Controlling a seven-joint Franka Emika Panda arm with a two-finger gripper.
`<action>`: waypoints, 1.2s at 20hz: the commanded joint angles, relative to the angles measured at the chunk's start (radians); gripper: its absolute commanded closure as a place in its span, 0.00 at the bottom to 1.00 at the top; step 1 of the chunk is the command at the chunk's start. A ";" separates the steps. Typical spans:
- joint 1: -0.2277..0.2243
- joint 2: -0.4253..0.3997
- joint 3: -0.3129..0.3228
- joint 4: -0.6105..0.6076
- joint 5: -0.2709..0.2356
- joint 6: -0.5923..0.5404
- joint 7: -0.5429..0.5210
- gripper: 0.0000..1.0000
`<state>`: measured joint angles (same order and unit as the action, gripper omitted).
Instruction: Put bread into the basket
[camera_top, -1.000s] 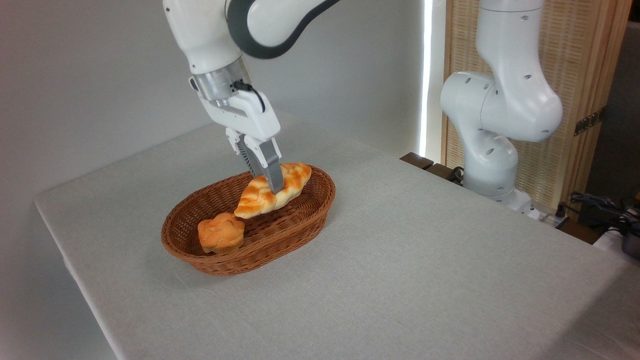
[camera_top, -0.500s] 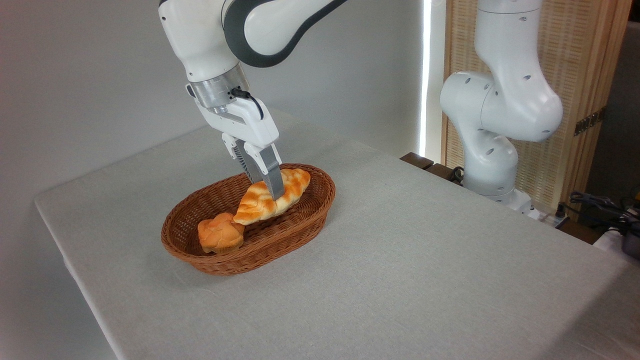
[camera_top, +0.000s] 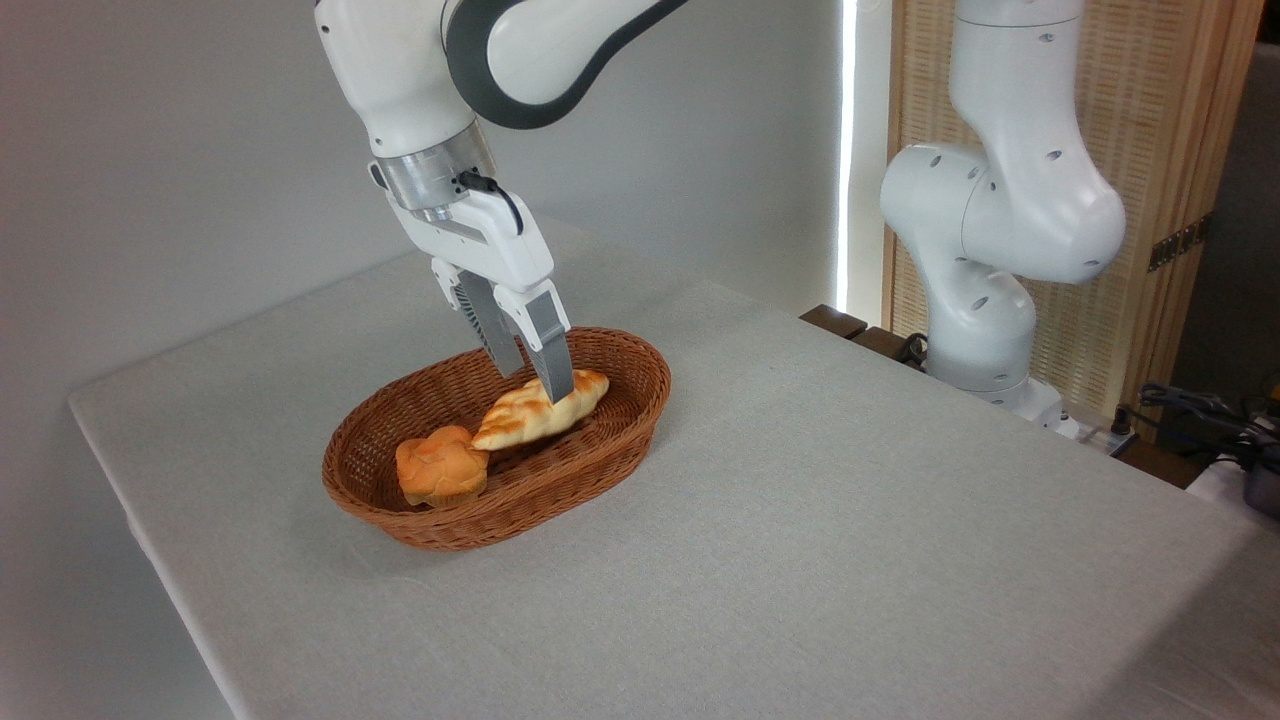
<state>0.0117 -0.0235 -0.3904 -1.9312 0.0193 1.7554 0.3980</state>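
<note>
On the grey table (camera_top: 800, 520), the bread (camera_top: 525, 418) lies in the basket (camera_top: 480, 520) beneath the spread gripper (camera_top: 535, 380)

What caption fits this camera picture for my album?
Robot gripper opens above the braided bread, now lying in the wicker basket.

No readable text, label, brand, number or sign appears anywhere: none on the white robot arm (camera_top: 420, 80), the woven basket (camera_top: 600, 440), the bread (camera_top: 520, 420), the grey table (camera_top: 850, 520), or the slatted wooden screen (camera_top: 1170, 150) behind
</note>
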 joint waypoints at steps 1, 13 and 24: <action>0.007 -0.012 0.069 0.104 -0.013 -0.063 0.100 0.00; 0.013 -0.018 0.338 0.330 -0.118 -0.237 0.371 0.00; 0.011 -0.010 0.337 0.331 -0.050 -0.120 0.369 0.00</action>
<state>0.0321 -0.0382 -0.0613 -1.6089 -0.0437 1.6267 0.7623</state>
